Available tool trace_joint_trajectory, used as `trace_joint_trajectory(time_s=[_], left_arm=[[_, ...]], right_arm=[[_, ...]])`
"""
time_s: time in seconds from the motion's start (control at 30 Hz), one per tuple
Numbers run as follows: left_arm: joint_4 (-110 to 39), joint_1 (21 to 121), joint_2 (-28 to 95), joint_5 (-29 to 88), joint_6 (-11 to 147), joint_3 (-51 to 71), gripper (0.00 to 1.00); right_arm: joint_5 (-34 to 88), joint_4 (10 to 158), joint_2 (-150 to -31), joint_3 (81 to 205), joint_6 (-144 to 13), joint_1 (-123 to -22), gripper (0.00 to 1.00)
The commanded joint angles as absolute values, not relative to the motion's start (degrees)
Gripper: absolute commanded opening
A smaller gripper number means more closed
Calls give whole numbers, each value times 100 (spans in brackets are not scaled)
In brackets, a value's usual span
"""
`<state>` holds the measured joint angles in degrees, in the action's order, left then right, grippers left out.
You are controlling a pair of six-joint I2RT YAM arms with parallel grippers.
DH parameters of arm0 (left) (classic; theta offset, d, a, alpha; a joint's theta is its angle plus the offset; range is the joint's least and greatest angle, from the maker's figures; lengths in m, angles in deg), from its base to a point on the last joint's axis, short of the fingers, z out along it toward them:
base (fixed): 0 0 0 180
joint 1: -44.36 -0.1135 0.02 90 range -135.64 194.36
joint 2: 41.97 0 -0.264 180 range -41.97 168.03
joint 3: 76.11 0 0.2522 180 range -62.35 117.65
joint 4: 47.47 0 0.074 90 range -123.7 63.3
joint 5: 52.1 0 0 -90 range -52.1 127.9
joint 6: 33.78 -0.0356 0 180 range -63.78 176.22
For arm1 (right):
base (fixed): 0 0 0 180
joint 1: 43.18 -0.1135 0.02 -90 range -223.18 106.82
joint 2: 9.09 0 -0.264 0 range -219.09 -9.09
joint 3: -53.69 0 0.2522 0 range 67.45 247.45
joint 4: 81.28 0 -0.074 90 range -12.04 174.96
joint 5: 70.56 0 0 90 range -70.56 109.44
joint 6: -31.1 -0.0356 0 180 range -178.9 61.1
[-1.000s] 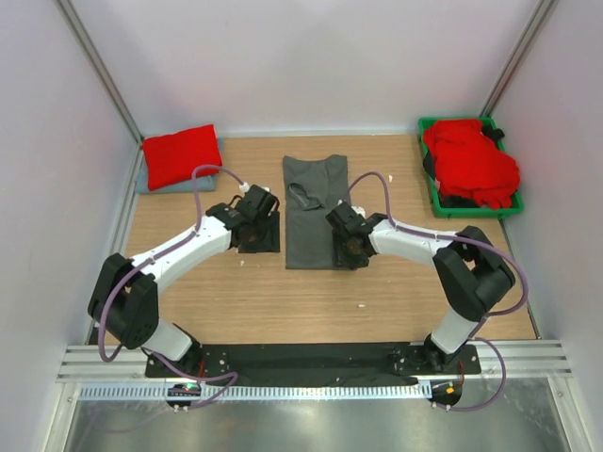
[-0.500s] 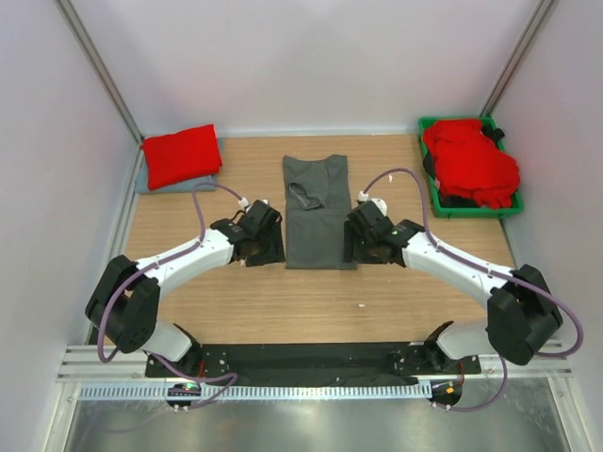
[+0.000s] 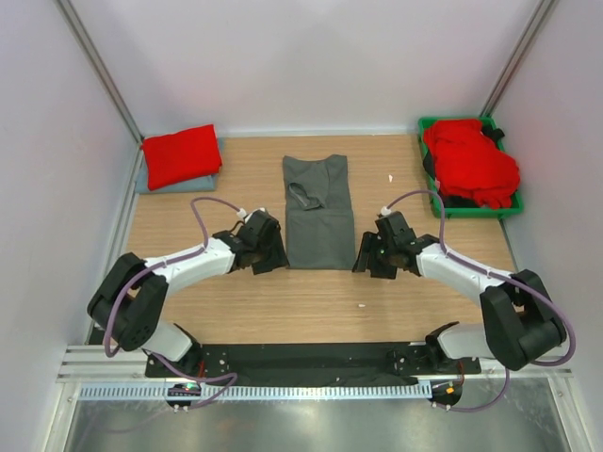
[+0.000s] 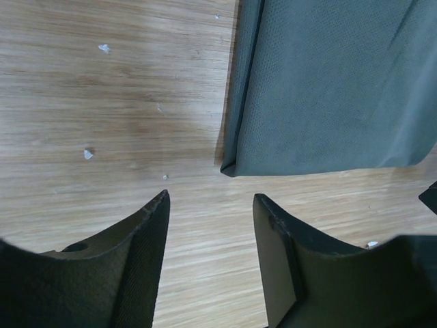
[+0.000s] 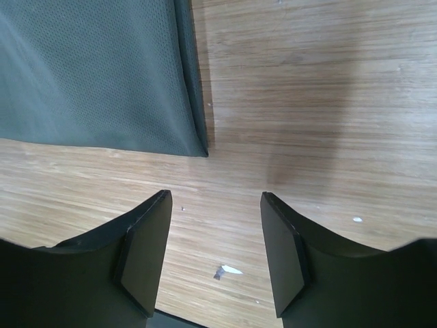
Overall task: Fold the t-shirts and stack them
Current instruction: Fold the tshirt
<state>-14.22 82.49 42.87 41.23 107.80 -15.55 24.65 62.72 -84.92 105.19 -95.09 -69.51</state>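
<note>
Wooden table (image 3: pixel 245 301): your left fingers (image 4: pixel 147 260) and right fingers (image 5: pixel 143 253), apart and empty, have drawn back to the near corners of the charcoal t-shirt (image 3: pixel 317 212); the hem fold looks next.

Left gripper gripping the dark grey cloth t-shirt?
No, the left gripper is open over the wooden table, the dark grey cloth t-shirt lying just ahead of it.

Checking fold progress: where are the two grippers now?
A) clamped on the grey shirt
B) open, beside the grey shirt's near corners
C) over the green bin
B: the left gripper and right gripper are open over the table, just off the grey shirt's near corners.
</note>
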Motion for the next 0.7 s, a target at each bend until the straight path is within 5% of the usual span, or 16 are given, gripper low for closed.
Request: trace_joint_trajectory(time_s=[0.0, 0.67], left_arm=[[-2086, 8259, 4434, 3931, 11062, -1726, 52], [-2676, 8259, 4917, 3896, 11256, -1955, 44]], right_arm=[[3024, 6957, -8547, 10367, -9617, -6849, 60], [3245, 7810, -9364, 10138, -9784, -6709, 45]])
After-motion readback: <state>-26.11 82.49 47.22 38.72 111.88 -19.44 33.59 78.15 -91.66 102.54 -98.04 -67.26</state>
